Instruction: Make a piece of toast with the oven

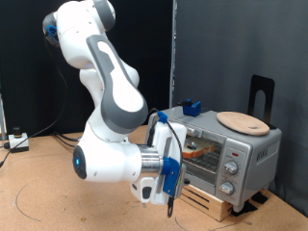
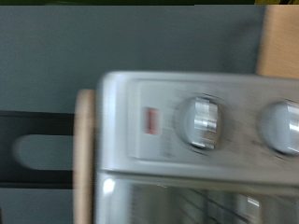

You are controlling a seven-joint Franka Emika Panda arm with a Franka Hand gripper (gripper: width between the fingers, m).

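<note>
Boxy silver-grey toaster oven (image 1: 223,149), brown tabletop's right edge; wrist view adds knobs (image 2: 199,122). Gripper (image 1: 171,197) beside door, fully open.

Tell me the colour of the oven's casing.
Silver-grey; the oven shows best in the exterior view, knobs on its front panel.

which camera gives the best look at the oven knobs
The wrist view: the knobs on the oven fill much of the frame, though blurred. In the exterior view they are tiny on the oven's panel, beside the gripper.
</note>
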